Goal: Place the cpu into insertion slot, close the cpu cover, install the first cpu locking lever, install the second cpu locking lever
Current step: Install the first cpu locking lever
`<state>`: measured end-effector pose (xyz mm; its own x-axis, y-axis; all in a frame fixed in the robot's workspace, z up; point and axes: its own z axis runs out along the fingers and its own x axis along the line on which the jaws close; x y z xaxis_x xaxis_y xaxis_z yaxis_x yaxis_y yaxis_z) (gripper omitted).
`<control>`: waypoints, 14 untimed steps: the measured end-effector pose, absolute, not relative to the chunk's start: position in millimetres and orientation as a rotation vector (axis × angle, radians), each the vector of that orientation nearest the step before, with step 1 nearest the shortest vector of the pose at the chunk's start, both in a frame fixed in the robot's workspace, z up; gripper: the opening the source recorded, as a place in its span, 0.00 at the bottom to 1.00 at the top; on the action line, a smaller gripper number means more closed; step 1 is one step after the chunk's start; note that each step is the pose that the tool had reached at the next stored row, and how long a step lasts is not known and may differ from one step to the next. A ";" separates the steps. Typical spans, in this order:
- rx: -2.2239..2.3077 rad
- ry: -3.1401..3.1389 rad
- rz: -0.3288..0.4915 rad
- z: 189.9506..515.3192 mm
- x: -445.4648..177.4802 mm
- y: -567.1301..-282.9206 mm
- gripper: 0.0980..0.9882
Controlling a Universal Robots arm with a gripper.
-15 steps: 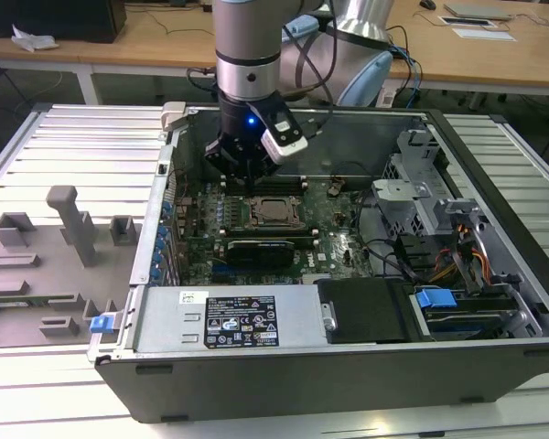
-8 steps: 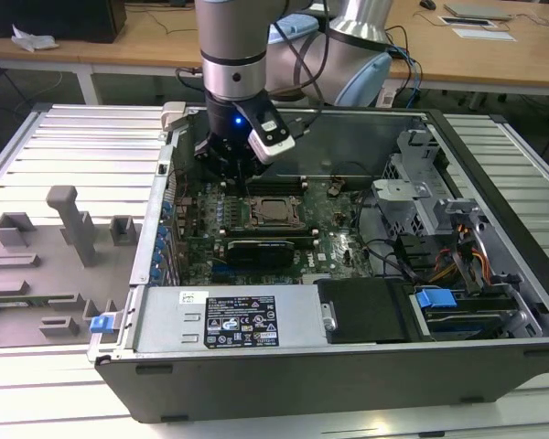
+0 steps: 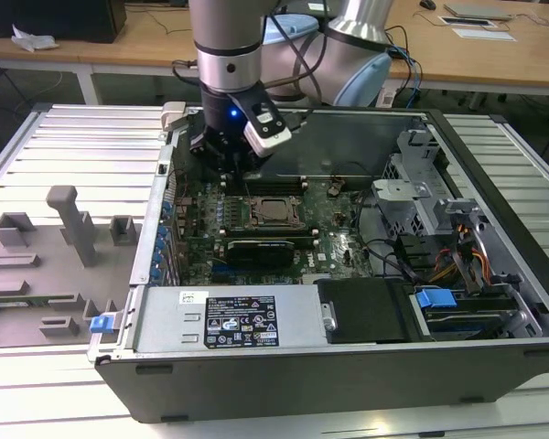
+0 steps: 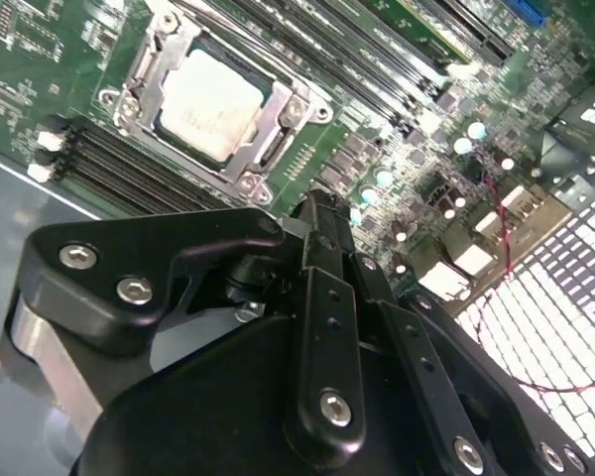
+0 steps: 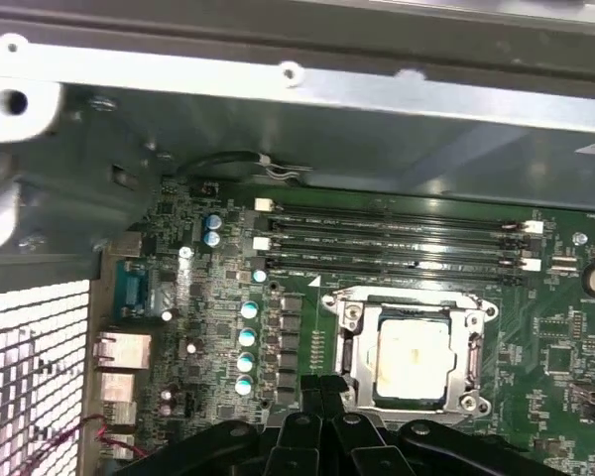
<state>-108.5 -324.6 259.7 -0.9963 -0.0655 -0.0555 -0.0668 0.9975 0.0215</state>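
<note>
One arm: I drive a single arm, and its hand [image 3: 229,163] hangs inside the open computer case [image 3: 494,229]. It is over the far part of the green board [image 3: 334,242], toward the exterior view's left.
Hand state: in the first wrist view the hand [image 5: 324,389] looks closed, fingertips together and gripping nothing.
Cpu: the cpu [image 5: 414,359] lies flat in the insertion slot [image 5: 407,292], silvery top upward, near the middle of the board. It is just beside the hand and not touched by it.
Cpu cover: the cpu cover [image 5: 362,352] seems to lie down around the chip's edges, as the second wrist view also suggests [image 4: 278,129].
Levers: I cannot tell from these pictures whether either locking lever is hooked.
Neighbours: the long memory slots [image 5: 397,238] run on the far side of the socket, and small round capacitors [image 5: 246,337] stand close to the fingertips.
Risk one: I judge the clearance small. A low sideways move could knock the capacitors or the white slot latches.
Risk two: a push on one edge of the cover could tilt the chip and damage the contacts below.
Risk three: a closed tip may slip off a thin lever, and the lever may spring back.
Risk four: the wrist cables [image 3: 297,55] could catch on the case wall when the arm turns.
</note>
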 end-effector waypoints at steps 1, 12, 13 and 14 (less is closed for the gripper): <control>-0.102 3.083 0.038 259.7 -112.1 -324.6 0.01; -0.093 3.039 0.290 259.5 -120.3 -324.6 0.01; -0.093 3.037 0.301 259.4 -121.1 -324.6 0.01; -0.093 3.036 0.311 259.3 -121.7 -324.6 0.01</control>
<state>-121.7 -324.6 259.3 -0.9942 -0.0514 -0.0943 -0.0694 0.9774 0.1995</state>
